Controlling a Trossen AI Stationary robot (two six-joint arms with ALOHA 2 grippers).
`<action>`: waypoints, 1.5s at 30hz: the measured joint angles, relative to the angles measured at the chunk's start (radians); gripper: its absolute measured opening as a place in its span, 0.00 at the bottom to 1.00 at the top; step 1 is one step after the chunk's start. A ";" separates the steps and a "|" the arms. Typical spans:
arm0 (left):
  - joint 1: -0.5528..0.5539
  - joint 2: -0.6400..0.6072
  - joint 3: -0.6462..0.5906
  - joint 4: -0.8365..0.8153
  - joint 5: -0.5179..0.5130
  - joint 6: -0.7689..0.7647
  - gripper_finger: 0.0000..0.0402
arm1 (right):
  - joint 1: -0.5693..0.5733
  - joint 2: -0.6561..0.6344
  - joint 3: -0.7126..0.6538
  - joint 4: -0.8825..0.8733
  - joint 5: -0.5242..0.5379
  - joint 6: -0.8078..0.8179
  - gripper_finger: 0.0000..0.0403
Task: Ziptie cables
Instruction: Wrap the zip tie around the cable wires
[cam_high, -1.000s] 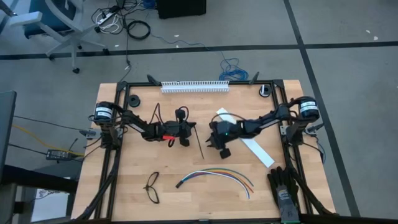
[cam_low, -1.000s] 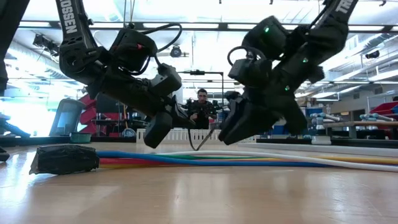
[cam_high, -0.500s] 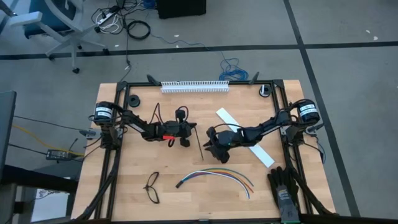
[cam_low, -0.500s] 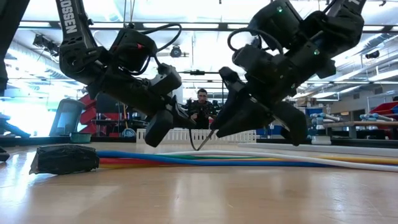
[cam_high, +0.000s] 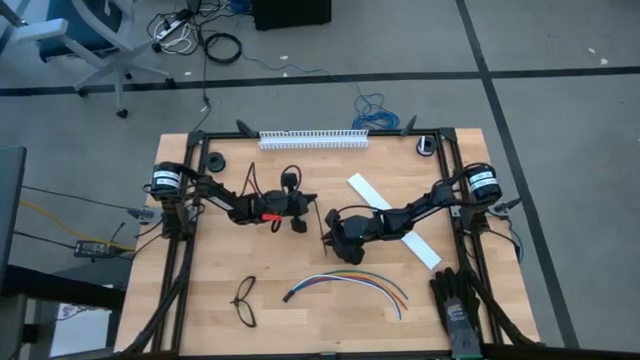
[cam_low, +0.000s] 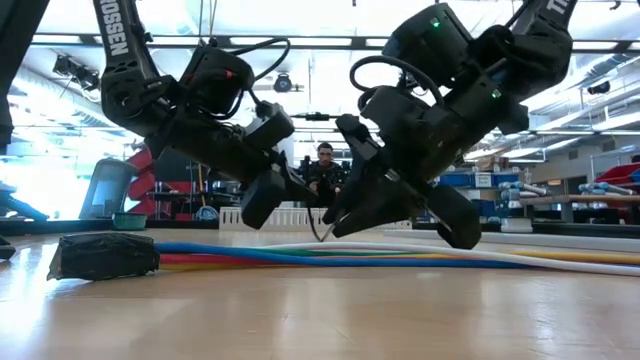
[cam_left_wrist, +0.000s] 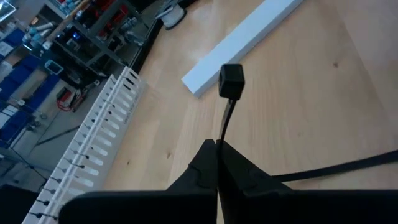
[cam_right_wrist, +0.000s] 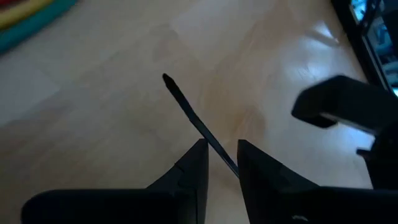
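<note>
The ziptie (cam_high: 320, 228), a thin dark strip with a square head (cam_left_wrist: 231, 81), hangs between my two grippers at the table's middle. My left gripper (cam_high: 303, 212) is shut on it. My right gripper (cam_right_wrist: 221, 149) stands narrowly open, one finger on each side of the ziptie's tail, whose tip (cam_right_wrist: 166, 79) pokes out past the fingers. Whether the strip touches a finger I cannot tell. The cables (cam_high: 350, 280), a curved bundle of coloured wires, lie flat on the table nearer the front edge, dark end (cam_low: 103, 255) to the left. My left gripper pinches the ziptie's strip (cam_left_wrist: 224, 127) between its two fingers, a short way behind the square head. The fingers come from the table's left, slanting slightly down, and lie along the strip. The head sticks out beyond the fingertips, clear of the table.
A thin black strip or cord in two loops lies at the front left. A wide white strip (cam_high: 415, 243) lies under my right arm. A slotted white duct (cam_high: 313, 138) runs along the far edge. Something black (cam_high: 455, 300) sits at the front right. A person (cam_low: 322, 170) is in the room beyond.
My right gripper has moved toward the table's left, to the ziptie and my left gripper, rolling its wrist as it went. Its fingers now stand around the ziptie's tail. The ziptie stays in my left gripper.
</note>
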 joint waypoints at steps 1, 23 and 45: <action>0.000 0.000 0.001 -0.006 0.001 0.000 0.00 | 0.000 0.000 0.000 0.004 0.004 -0.001 0.18; -0.026 0.000 0.000 0.018 -0.013 0.047 0.00 | -0.176 0.009 0.000 -0.021 -0.401 0.603 0.00; -0.006 0.001 0.000 0.044 -0.060 0.066 0.00 | -0.379 0.007 0.000 0.222 -0.675 1.065 0.00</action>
